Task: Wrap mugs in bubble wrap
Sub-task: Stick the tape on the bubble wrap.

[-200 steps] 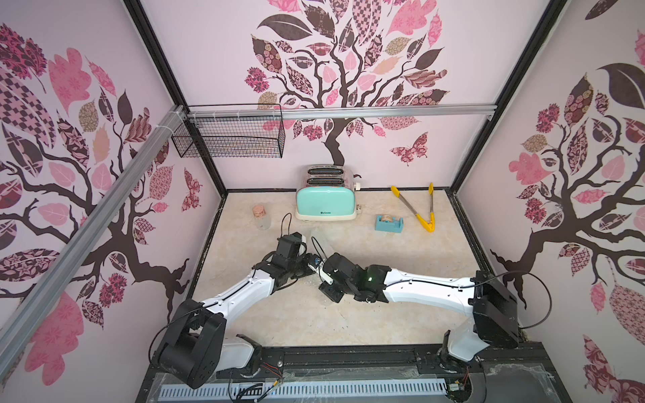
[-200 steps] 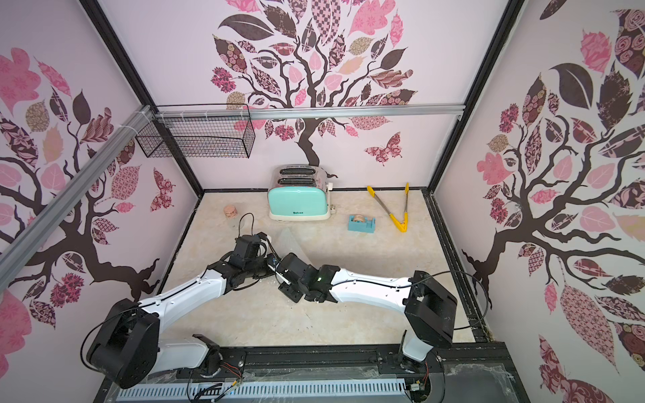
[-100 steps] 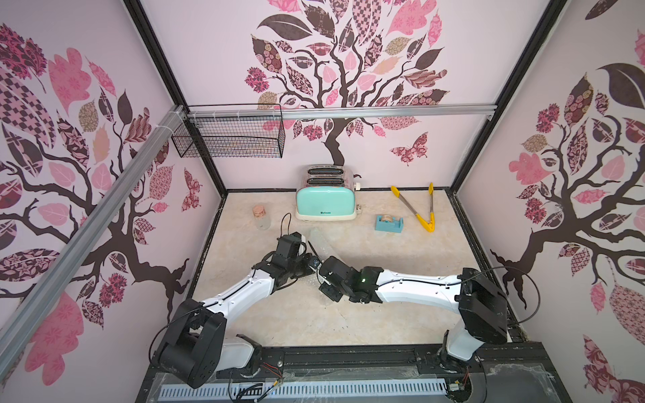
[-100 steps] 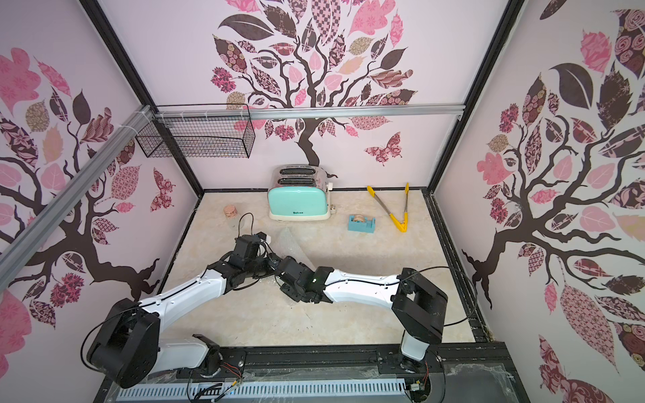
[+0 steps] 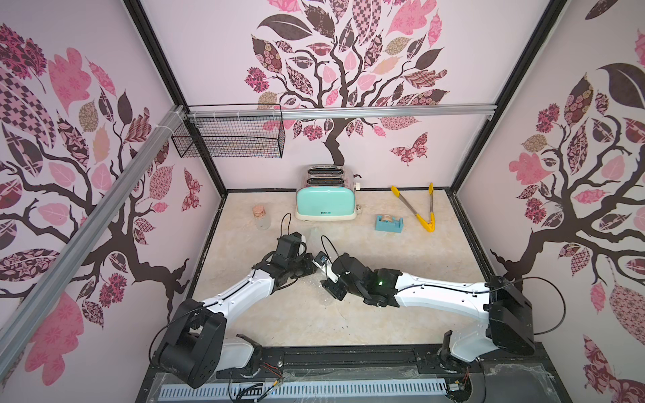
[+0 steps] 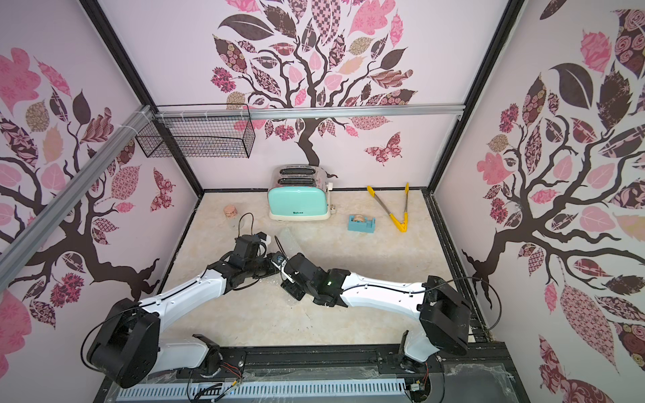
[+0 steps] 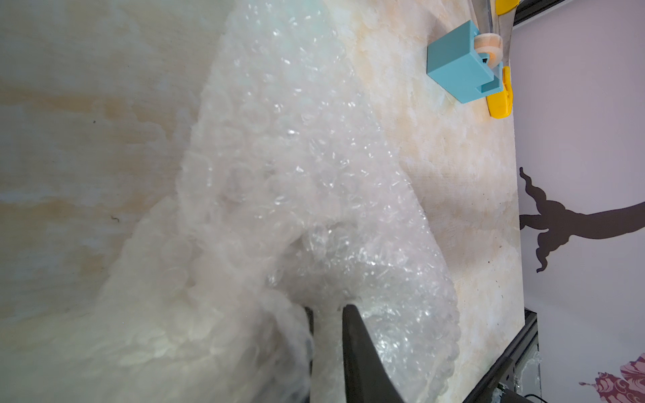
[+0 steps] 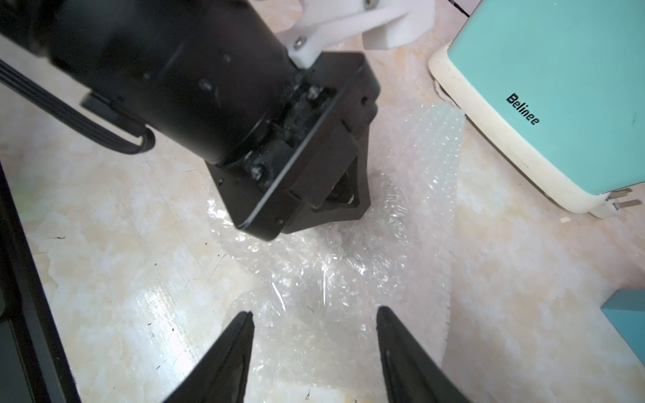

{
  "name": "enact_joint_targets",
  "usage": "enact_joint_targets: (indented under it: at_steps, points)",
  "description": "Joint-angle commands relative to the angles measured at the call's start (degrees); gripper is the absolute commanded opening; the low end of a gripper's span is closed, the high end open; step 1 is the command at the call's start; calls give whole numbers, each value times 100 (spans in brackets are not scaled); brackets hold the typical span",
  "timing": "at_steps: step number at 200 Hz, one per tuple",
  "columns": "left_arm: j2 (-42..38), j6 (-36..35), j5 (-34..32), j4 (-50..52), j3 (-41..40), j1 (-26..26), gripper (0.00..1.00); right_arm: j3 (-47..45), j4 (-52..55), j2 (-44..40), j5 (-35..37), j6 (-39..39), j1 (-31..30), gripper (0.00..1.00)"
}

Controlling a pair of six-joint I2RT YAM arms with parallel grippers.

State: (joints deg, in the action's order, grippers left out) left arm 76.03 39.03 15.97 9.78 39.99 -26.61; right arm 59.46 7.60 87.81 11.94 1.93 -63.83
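Note:
The bubble wrap [image 7: 296, 174] lies crumpled on the table as a shiny, dotted, transparent sheet, faint in both top views [image 5: 314, 233] [image 6: 288, 240]. My left gripper [image 7: 328, 312] is shut on a bunched fold of it; its body [image 8: 314, 188] shows low over the sheet in the right wrist view. My right gripper [image 8: 314, 315] stands open just above the sheet, its fingertips [image 8: 246, 319] to either side of a flat patch and nothing between them. Both grippers [image 5: 307, 263] [image 5: 326, 281] meet at the table's middle left. The mug is hidden in every view.
A mint toaster [image 5: 326, 202] stands at the back, close behind the wrap. A corked glass jar [image 5: 261, 217] is at the back left, a blue tape dispenser [image 5: 389, 222] and yellow tongs [image 5: 417, 209] at the back right. A wire basket [image 5: 230, 139] hangs on the wall.
The right arm's elbow swung left, then back to the right, while its gripper stayed beside the left one. The left arm has kept still with its hold on the wrap.

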Motion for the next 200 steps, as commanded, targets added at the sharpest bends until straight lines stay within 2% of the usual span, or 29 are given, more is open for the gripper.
enact_joint_targets:
  at_steps: [1,27,70,97,152,200]
  points:
    - [64,-61,-77,274,-77,16,21,-25,-228,242,-254,45,11,53]
    - [58,-58,-76,278,-76,16,21,-217,-396,412,-346,33,11,48]
    - [1,-36,-32,294,-42,16,21,-218,-494,828,-126,-76,11,47]
    - [-84,-35,-32,362,11,16,21,-145,-399,725,-26,-172,11,47]
    - [-247,-26,-32,470,190,16,29,-163,-270,192,-71,-243,11,55]
    - [-424,-85,-15,658,418,16,42,-343,-322,-353,-48,-402,11,66]
